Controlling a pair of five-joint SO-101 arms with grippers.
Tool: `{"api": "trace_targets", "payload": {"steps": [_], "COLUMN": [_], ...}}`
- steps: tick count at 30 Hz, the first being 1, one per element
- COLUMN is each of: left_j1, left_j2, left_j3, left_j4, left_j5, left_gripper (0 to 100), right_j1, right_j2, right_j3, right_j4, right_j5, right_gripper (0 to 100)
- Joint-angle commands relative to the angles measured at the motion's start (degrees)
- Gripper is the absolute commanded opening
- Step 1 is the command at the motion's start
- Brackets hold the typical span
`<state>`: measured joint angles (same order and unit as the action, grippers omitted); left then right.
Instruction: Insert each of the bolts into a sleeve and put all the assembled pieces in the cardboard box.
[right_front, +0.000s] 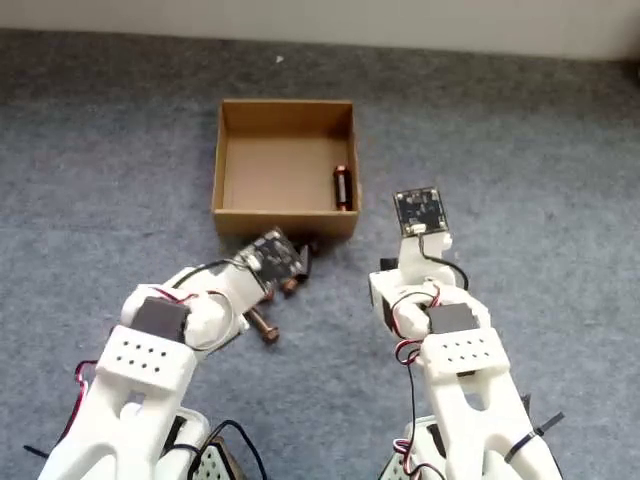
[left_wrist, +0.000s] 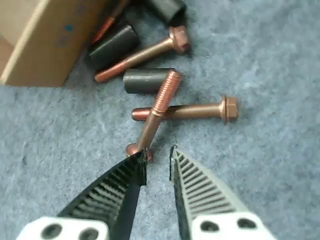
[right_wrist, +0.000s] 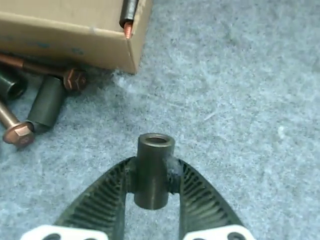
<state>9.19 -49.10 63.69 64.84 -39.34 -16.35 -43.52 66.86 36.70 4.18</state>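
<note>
Right jaws: clenching around a dark cylindrical metal sleeve (right_wrist: 151, 170), which is pointing its open bore at the wrist camera, above the grey carpeted bench (right_wrist: 240, 100).
Left jaws: standing slightly parted and gripping nothing, with one tip above the head of a copper-coloured flanged bolt (left_wrist: 161, 97).
That bolt: leaning tilted and crossing over a second copper bolt (left_wrist: 195, 110), which is lying flat.
Loose pile: the left wrist view is showing a third copper bolt (left_wrist: 145, 52) lying among three loose dark sleeves (left_wrist: 147, 81), near the box corner.
Open brown cardboard box (right_front: 285, 218): sitting ahead of both arms in the high view.
Assembled piece (right_front: 342, 187): lying inside the box against the wall on the right arm's side. In the right wrist view its copper tip is poking from its sleeve.
</note>
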Motion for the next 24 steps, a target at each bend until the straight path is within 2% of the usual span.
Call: {"api": "trace_targets", "payload": {"steps": [1, 4, 7, 11, 17, 24], "left_j1": [2.6, 5.0, 7.8, 10.5, 10.8, 11.6], "left_j2": [3.5, 5.9, 8.0, 12.7, 25.3, 37.1], "left_j3": [-2.7, -2.7, -2.8, -4.8, -14.1, -16.8], "left_j4": [-0.3, -0.3, -0.4, -0.8, -0.6, -2.3], "left_j5": [-12.0, -18.6, -22.3, -23.8, -24.0, -29.6], "left_gripper": [11, 11, 12, 12, 12, 12], "right_j1": [1.5, 3.5, 4.9, 6.0, 6.8, 6.8], "right_j2": [-1.8, -1.8, -1.8, -1.8, -1.8, -1.8], "right_j3": [-0.6, -0.8, -1.0, -1.1, -1.1, -1.1], "right_j4": [-1.8, -2.1, -2.1, -2.1, -2.1, -2.1], "right_j5": [-0.5, -0.5, -0.5, -0.5, -0.5, -0.5], "right_gripper": [0.5, 0.5, 0.5, 0.5, 0.5, 0.5]}}
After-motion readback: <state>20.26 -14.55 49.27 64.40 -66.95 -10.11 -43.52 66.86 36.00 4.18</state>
